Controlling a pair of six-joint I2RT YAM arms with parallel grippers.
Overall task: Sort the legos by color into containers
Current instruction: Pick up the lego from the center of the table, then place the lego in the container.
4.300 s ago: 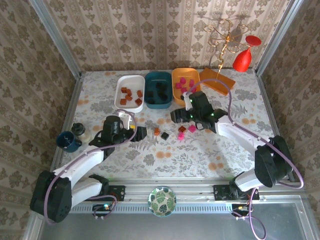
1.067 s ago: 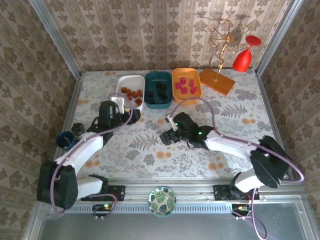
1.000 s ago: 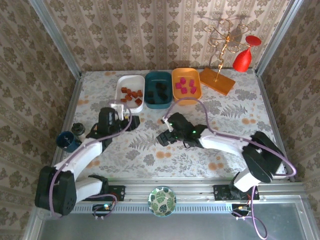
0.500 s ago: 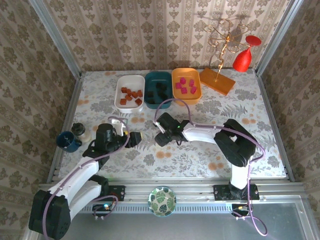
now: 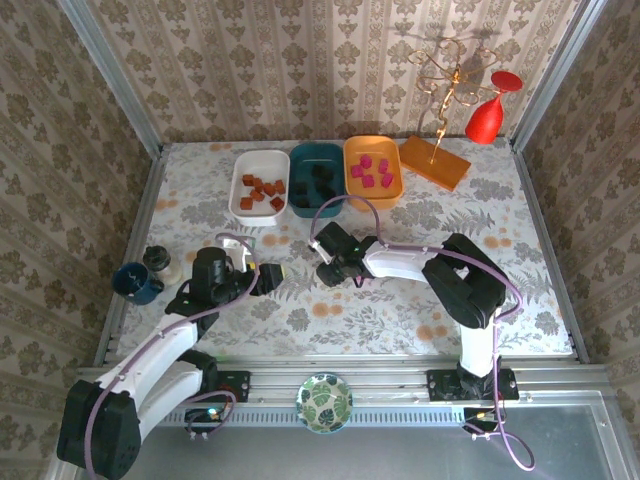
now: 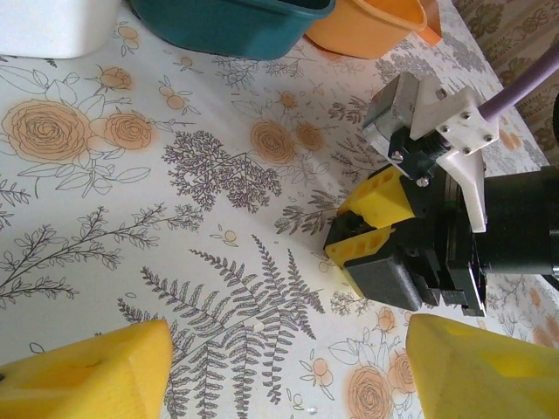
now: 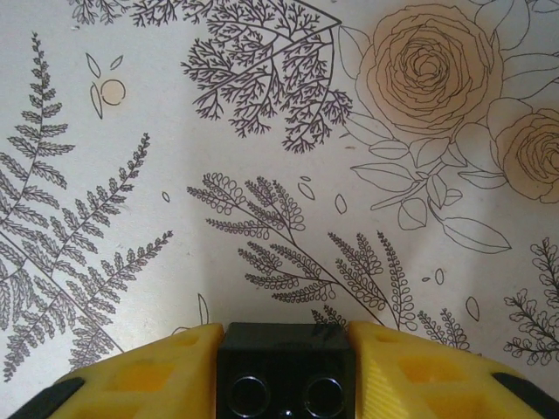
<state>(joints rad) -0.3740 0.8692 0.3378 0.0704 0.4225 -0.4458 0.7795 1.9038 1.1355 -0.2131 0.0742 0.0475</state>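
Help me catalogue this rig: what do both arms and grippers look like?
The left arm and right arm have white links, black joint housings and a lilac cable each. The left gripper and right gripper carry blocky yellow fingers; the right's black body bears a white bracket.

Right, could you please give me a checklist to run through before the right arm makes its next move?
1. Grip: right hand clamps the small black plastic brick: ok.
2. Centring: brick sits midway between the fingers: ok.
3. Lift: brick off the floral table: cannot tell.
4. Target: dark teal plastic tub holds black bricks: ok.
5. Other arm: left hand open, empty, apart from right hand: ok.
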